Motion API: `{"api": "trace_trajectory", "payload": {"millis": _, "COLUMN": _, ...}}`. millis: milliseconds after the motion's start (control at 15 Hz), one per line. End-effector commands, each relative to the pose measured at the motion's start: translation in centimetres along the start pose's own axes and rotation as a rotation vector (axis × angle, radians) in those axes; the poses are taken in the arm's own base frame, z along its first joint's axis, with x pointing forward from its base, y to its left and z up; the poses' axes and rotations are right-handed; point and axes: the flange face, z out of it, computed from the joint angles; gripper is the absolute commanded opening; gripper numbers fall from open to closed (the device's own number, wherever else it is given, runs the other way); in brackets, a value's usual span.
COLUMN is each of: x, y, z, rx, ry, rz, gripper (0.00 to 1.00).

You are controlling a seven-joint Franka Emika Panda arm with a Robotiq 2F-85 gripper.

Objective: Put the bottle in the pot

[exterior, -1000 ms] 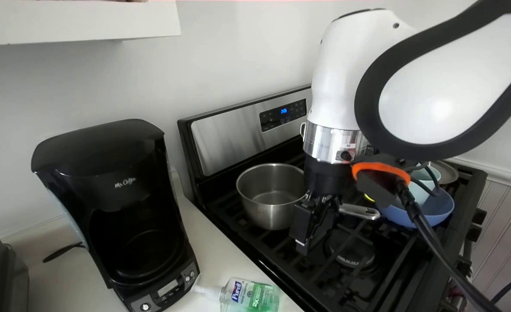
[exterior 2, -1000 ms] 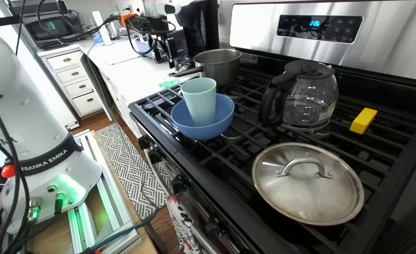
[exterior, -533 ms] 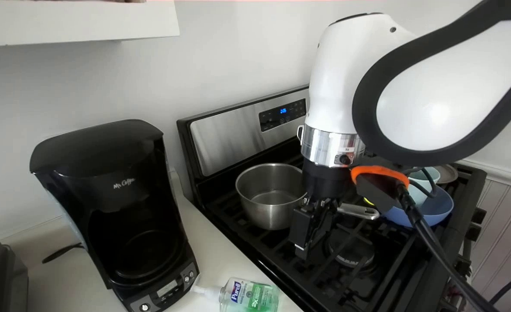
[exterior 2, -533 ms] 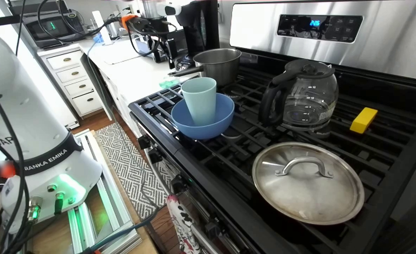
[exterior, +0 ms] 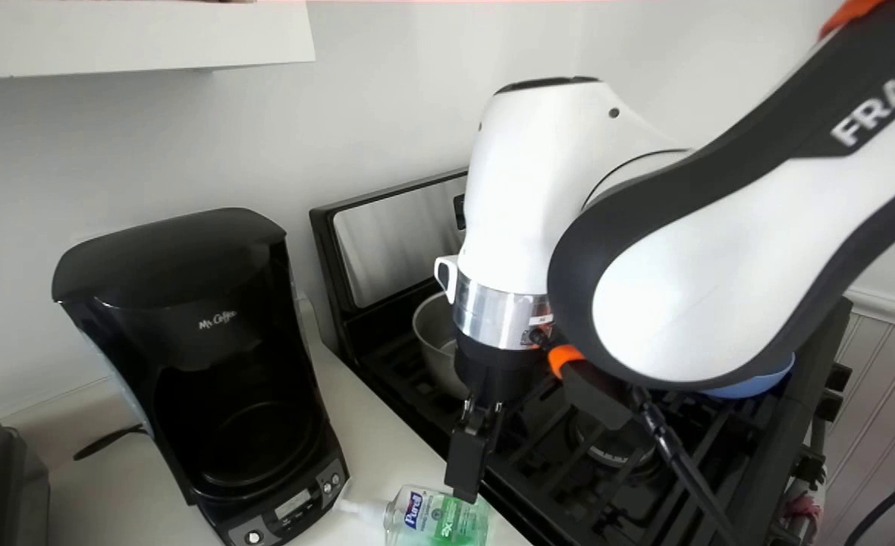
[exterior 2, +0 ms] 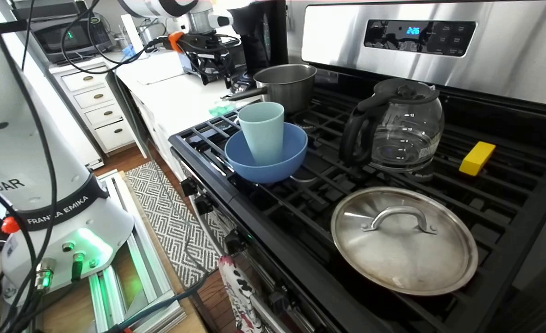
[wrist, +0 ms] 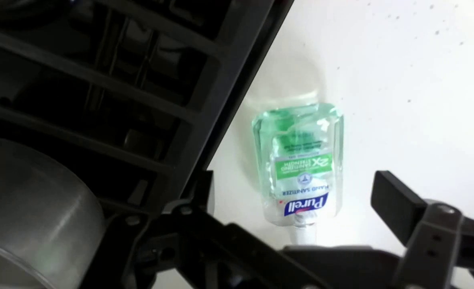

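**Clear, green-labelled plastic bottle point(wrist: 299, 164) flat on the white counter point(wrist: 401, 124)!**

And above it, the black two-fingered claw point(wrist: 295, 194) hangs spread wide, framing the bottle in the wrist view! Nearby, on the black gas stove point(exterior 2: 263, 231), the round stainless-steel saucepan point(exterior 2: 296, 95) stands upright.

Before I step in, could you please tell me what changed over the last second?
The gripper moved from over the stove, near the pot, toward the counter, and now hangs open above the bottle. Nothing was grasped or released. The bottle, pot, blue bowl and light-blue cup stayed put.
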Motion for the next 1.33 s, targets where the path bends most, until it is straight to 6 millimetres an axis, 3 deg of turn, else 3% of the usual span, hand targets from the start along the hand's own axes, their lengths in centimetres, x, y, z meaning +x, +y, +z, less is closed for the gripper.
{"api": "trace_trajectory", "payload": {"millis": 0, "x": 3.9, "y": 0.4, "z": 3.8, "rx": 0.009, "ry": -0.014, "rz": -0.14, "gripper": 1.0}}
{"api": "trace_trajectory", "payload": {"millis": 200, "x": 6.5, "y": -0.1, "z": 5.7, "rx": 0.09, "ry": 0.0, "rz": -0.233, "gripper": 1.0}}
{"api": "trace_trajectory", "payload": {"millis": 267, "x": 4.1, "y": 0.1, "z": 4.5, "rx": 0.041, "ry": -0.019, "rz": -0.192, "gripper": 1.0}}
{"api": "trace_trajectory", "payload": {"millis": 533, "x": 4.5, "y": 0.1, "z": 5.3, "rx": 0.05, "ry": -0.024, "rz": -0.196, "gripper": 1.0}}
{"api": "trace_trajectory", "payload": {"millis": 867, "x": 6.0, "y": -1.4, "z": 6.0, "rx": -0.003, "ry": 0.135, "rz": -0.268, "gripper": 1.0}}
{"api": "trace_trajectory", "payload": {"millis": 1267, "x": 6.3, "y": -2.9, "z": 8.3, "rx": 0.027, "ry": 0.2, "rz": -0.228, "gripper": 0.99}}
